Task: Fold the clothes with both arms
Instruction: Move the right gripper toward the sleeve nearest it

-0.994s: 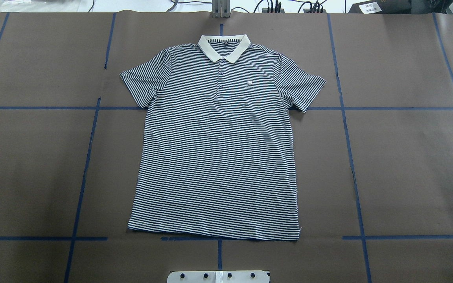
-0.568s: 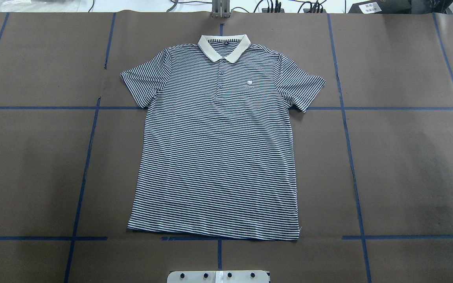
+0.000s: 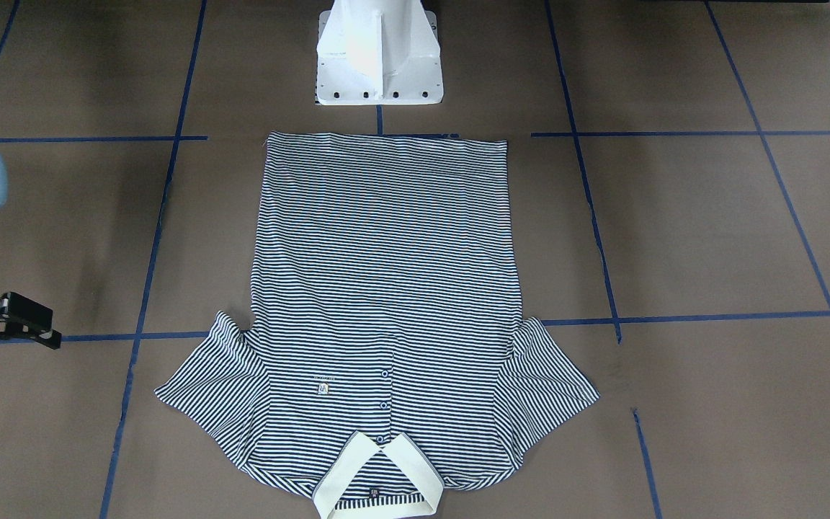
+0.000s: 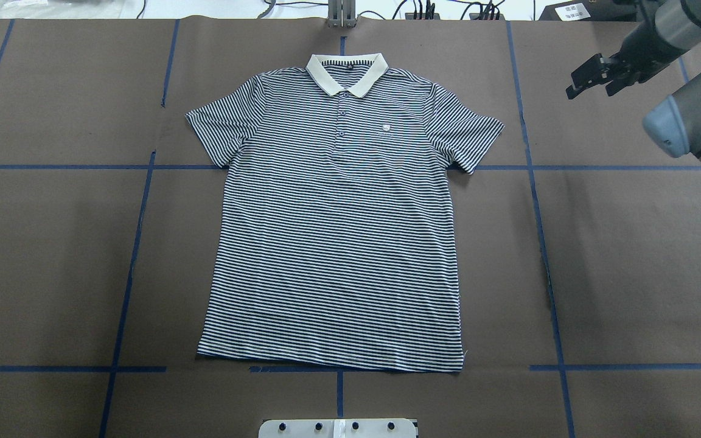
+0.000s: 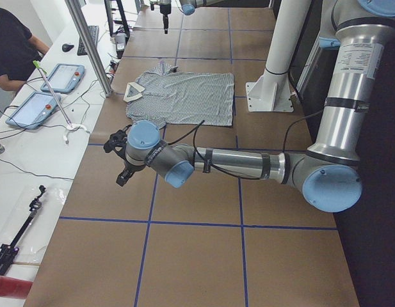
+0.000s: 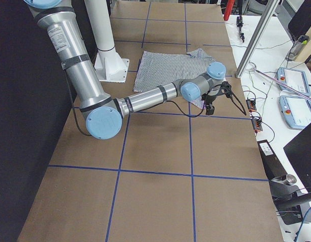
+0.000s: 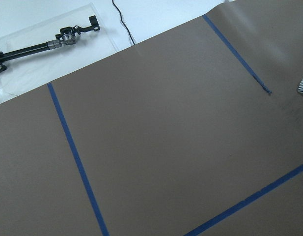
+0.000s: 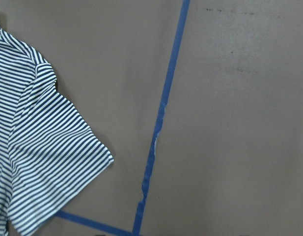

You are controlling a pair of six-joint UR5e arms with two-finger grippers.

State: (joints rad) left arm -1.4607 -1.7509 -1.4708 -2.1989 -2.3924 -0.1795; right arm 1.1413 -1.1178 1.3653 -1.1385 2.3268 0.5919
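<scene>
While neither gripper touches it, the polo shirt lies flat between them.
The left gripper is open; the shirt lies well to its right. Its long axis runs hem to collar, away from the robot. The right gripper, jaws apart and empty, has the sleeve near on its left: judged the nearer arm.

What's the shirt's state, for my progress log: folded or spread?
Spread: the polo shirt lies flat, both sleeves out, collar showing.
</scene>
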